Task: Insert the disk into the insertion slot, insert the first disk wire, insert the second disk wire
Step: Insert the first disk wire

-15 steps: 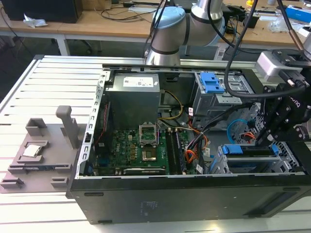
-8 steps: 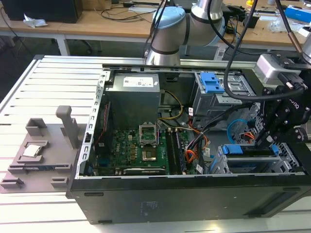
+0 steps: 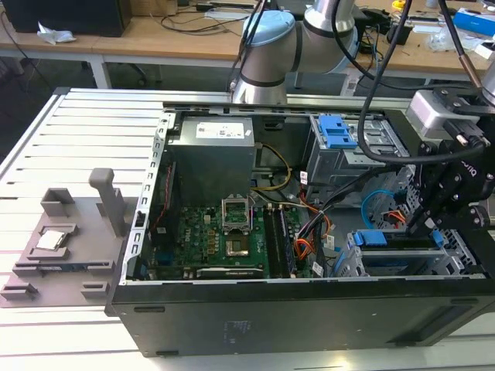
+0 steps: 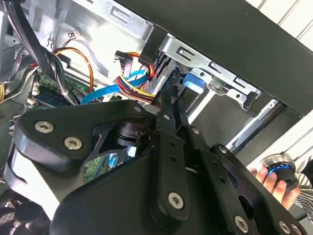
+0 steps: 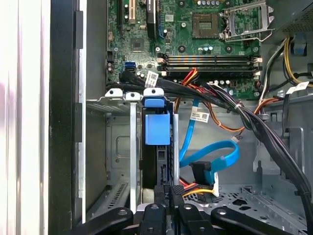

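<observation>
Pincer (image 5: 167,195), closed, has the disk (image 5: 157,129) just ahead in the slot (image 5: 120,147); a skewed push could jam it.

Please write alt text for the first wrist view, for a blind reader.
The disk in its blue carrier sits edge-on in the metal insertion slot of an open computer case, the end effector close to it. A blue cable lies beside, the motherboard beyond.

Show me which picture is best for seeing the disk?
The first wrist view: the disk stands edge-on in the slot, blue bracket facing the camera. The exterior view shows a blue strip of it, low on the exterior view's right. The second wrist view shows a blue corner past the gripper.
</observation>
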